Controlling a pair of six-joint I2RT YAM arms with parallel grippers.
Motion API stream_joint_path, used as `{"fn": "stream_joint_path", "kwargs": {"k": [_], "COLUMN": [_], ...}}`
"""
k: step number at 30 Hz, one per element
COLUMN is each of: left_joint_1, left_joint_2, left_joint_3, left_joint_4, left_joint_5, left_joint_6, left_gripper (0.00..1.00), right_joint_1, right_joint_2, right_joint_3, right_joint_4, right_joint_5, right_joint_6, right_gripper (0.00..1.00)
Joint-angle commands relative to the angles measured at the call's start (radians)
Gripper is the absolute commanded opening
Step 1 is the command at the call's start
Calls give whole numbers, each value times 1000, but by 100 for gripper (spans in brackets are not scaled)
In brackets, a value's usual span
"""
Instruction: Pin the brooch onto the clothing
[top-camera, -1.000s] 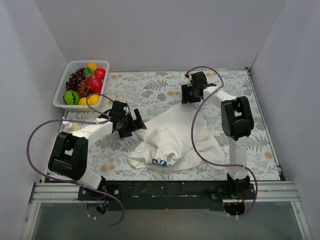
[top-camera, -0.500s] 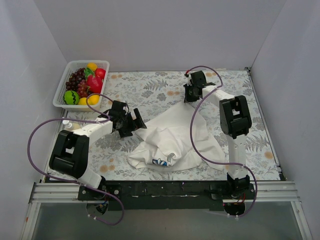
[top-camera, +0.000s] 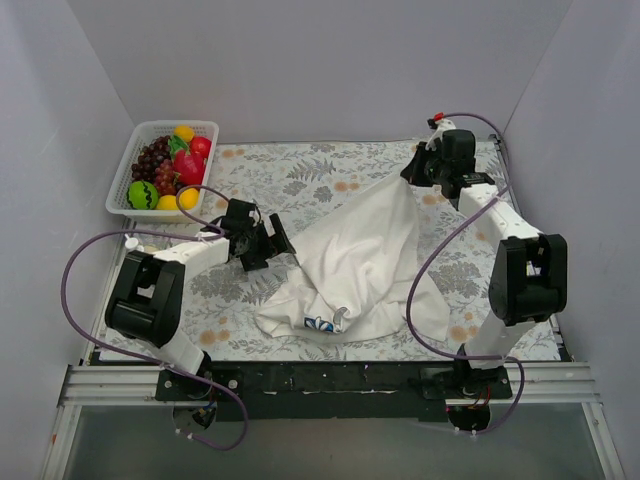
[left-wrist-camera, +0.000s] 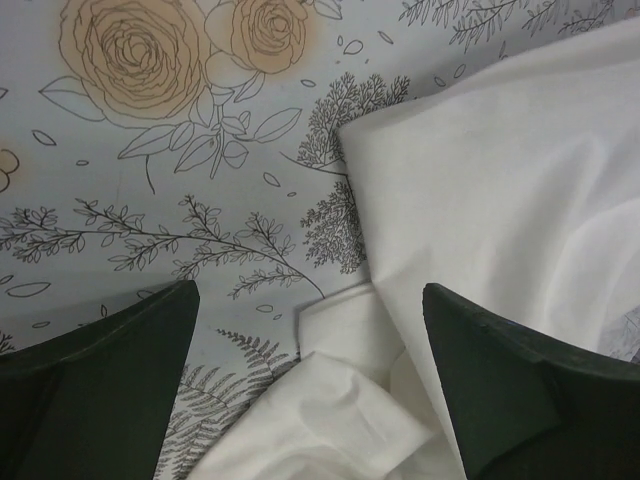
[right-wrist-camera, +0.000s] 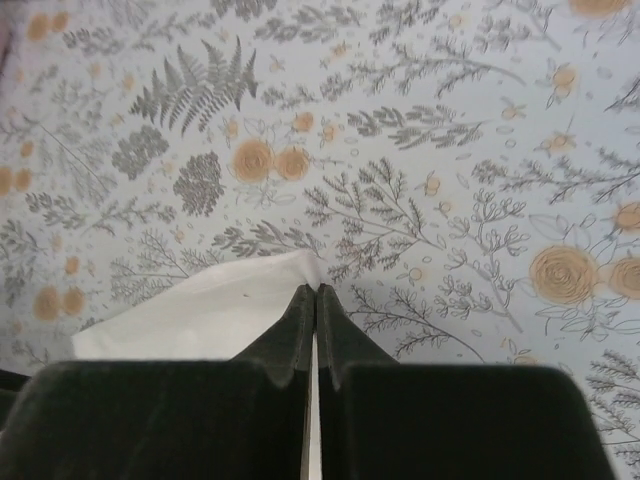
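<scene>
The clothing (top-camera: 352, 262) is a crumpled white T-shirt in the middle of the table, with its small blue flower print (top-camera: 325, 322) near the front edge. My right gripper (top-camera: 412, 173) is at the back right, shut on a corner of the shirt and stretching it that way. In the right wrist view the jaws (right-wrist-camera: 316, 288) pinch the white edge (right-wrist-camera: 215, 310). My left gripper (top-camera: 268, 250) stands open at the shirt's left edge. In the left wrist view it (left-wrist-camera: 310, 290) hangs open over folds of white cloth (left-wrist-camera: 480, 180). The brooch is out of view.
A white basket (top-camera: 118, 192) of toy fruit stands at the back left corner. The flower-patterned tablecloth (top-camera: 300, 175) covers the table. Grey walls close in on three sides. Purple cables loop from both arms.
My right gripper closed on the shirt's corner and swung to the back right, pulling the cloth out with it. The left gripper stayed open and barely shifted.
</scene>
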Motion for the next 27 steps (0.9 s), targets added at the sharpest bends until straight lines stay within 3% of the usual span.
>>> {"fn": "stream_joint_path", "kwargs": {"k": [1, 8, 17, 22, 23, 25, 26, 27], "left_joint_1": [4, 4, -42, -54, -54, -54, -54, -54], "left_joint_2": [24, 81, 226, 320, 326, 328, 325, 317], "left_joint_3": [34, 104, 285, 319, 315, 312, 315, 315], "left_joint_4": [35, 63, -13, -10, 4, 19, 23, 29], "left_joint_5": [-3, -4, 40, 48, 39, 17, 5, -12], "left_joint_6": [21, 36, 76, 52, 43, 43, 43, 44], "left_gripper": [95, 94, 74, 46, 31, 15, 1, 0], "right_joint_1": [-12, -24, -27, -27, -27, -27, -29, -27], "right_joint_2": [-59, -30, -28, -36, -36, -47, -50, -56], "right_joint_3": [-49, -33, -18, -17, -18, -21, -29, -33], "right_joint_4": [117, 100, 89, 86, 86, 86, 86, 86], "right_joint_5": [-17, -27, -69, -107, -119, -138, -142, -144], "right_joint_6": [38, 38, 38, 43, 43, 43, 44, 46], "right_gripper": [1, 1, 1, 1, 1, 1, 1, 1]}}
